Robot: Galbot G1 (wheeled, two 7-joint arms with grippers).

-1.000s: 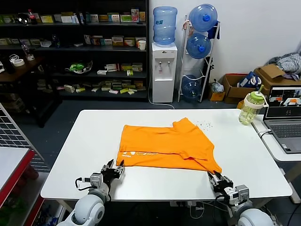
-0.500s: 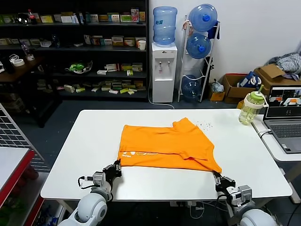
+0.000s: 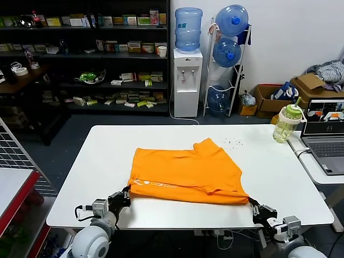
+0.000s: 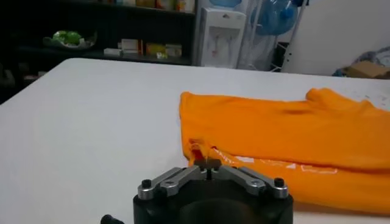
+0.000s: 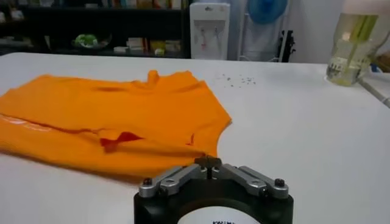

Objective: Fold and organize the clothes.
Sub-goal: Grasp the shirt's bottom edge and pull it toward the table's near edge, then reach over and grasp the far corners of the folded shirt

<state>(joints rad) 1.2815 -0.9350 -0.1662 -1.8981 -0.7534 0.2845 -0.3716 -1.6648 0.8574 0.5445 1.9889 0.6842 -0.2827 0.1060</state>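
The orange T-shirt [image 3: 188, 172] lies folded flat on the white table [image 3: 107, 161], with white lettering along its near left edge. My left gripper [image 3: 124, 194] is shut on the shirt's near left corner; the left wrist view shows the pinched fabric at the gripper [image 4: 207, 161] and the shirt [image 4: 286, 131] beyond. My right gripper [image 3: 257, 208] is shut on the near right corner, close to the table's front edge. The right wrist view shows that gripper [image 5: 208, 161] closed at the shirt's [image 5: 116, 115] hem.
A green-capped bottle [image 3: 285, 122] stands at the table's far right corner, also in the right wrist view [image 5: 356, 39]. A laptop [image 3: 325, 134] sits on a side table to the right. Shelves and a water dispenser [image 3: 188, 80] stand behind.
Both grippers went from open to shut on the shirt's near corners and drew back toward the table's front edge. The shirt slid toward me and a little left.
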